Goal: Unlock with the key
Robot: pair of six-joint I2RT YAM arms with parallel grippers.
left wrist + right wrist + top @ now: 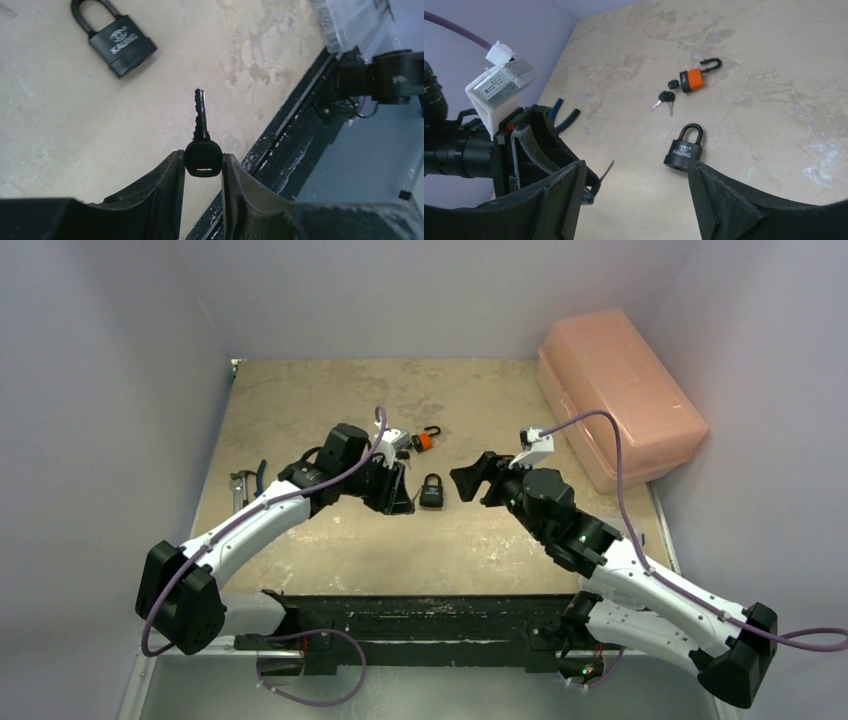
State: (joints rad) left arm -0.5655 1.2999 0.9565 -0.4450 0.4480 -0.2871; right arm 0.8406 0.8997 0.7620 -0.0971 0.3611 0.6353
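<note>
Lavender walls (400, 300), mottled beige tabletop (480, 400)

The key (201, 134) is seen with a dull grey metal blade and a glossy black plastic head. The black padlock (122, 42) is finished matt, its shackle smooth. The table (60, 130) is shown matt, mottled and worn. The pink box (620, 390) is made of cloudy plastic

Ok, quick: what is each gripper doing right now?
Left gripper: shut on the key, gripping its black head, blade pointing out.
Right gripper: open, holding nothing, with the black padlock just ahead of it.
</note>
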